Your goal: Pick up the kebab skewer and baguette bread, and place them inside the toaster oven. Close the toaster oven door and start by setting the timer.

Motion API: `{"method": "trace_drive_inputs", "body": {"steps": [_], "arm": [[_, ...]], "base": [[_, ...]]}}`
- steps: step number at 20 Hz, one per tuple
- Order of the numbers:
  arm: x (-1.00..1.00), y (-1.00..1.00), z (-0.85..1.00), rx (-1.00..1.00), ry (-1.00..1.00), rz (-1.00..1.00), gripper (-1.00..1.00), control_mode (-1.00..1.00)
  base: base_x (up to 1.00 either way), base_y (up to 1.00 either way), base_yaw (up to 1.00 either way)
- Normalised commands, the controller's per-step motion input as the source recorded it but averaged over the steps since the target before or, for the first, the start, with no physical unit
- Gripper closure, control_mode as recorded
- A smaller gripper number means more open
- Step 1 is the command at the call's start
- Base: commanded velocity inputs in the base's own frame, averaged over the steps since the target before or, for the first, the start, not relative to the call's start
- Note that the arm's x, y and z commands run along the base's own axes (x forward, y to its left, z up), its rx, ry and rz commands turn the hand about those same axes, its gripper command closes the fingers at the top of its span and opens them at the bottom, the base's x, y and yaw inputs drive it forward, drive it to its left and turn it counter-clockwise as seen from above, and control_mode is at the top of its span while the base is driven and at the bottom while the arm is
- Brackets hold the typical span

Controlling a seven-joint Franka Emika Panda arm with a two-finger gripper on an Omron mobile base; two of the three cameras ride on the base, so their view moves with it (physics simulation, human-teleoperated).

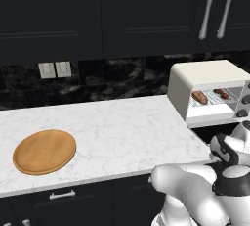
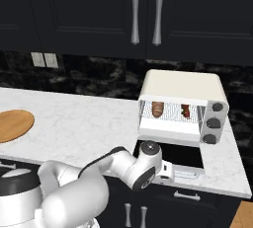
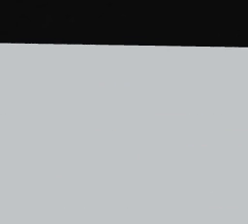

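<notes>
Toaster oven (image 2: 180, 86) sits at the right end of the white marble surface (image 1: 122, 127), against the dark backsplash. Its door (image 2: 170, 154) is dropped flat open — dark glass facing up, lying out over the surface edge. Baguette bread (image 2: 157, 107) lies on the wire rack at left, kebab skewer (image 2: 186, 110) on the rack at right, the two apart. Three dark knobs (image 2: 214, 122) run down the oven's right panel. My arm reaches low by the front edge of the open door; my end effector (image 2: 190, 175) is at the door's front edge, fingers spread wide, gripping nothing. Wooden plate (image 1: 44, 151) bare on the surface far left.
</notes>
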Motion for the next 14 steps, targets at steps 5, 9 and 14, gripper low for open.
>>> {"method": "trace_drive_inputs", "body": {"steps": [5, 9, 14], "arm": [[0.79, 0.0, 0.41, 0.05, -0.03, -0.07, -1.0, -1.0], [0.73, 0.0, 0.28, 0.01, -0.11, -0.07, -1.0, -1.0], [0.79, 0.0, 0.16, 0.0, -0.2, -0.07, -1.0, -1.0]], "base": [[0.0, 0.0, 0.0], [0.0, 0.0, 0.0], [0.0, 0.0, 0.0]]}}
